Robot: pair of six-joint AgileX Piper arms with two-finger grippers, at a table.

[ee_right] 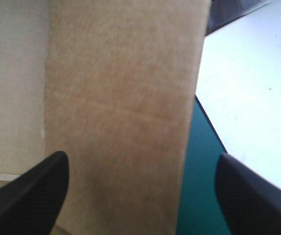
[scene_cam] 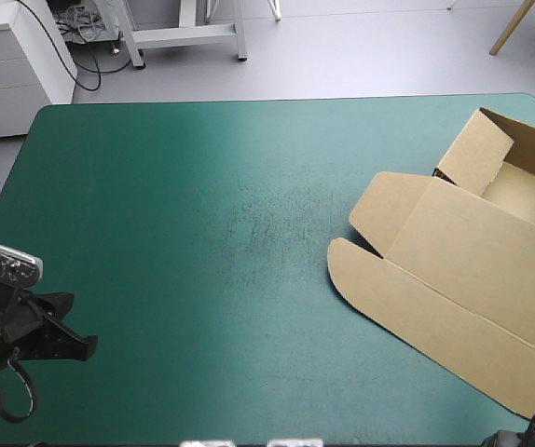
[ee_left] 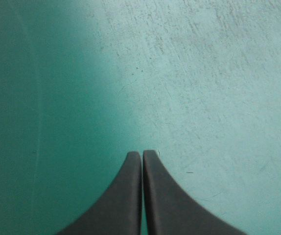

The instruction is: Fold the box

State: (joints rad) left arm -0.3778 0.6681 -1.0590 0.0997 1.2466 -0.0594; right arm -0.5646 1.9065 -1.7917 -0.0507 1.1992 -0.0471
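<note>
Brown cardboard box, lid flat, on teal-green cover, right side. L gripper clenched over cover. R gripper released, facing box.

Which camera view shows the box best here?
The high view: the box shows nearly whole on the teal-green cover, tray walls raised at its far end, lid flat. The right wrist view shows parts of a few close brown panels; the left wrist view, only cover.
</note>
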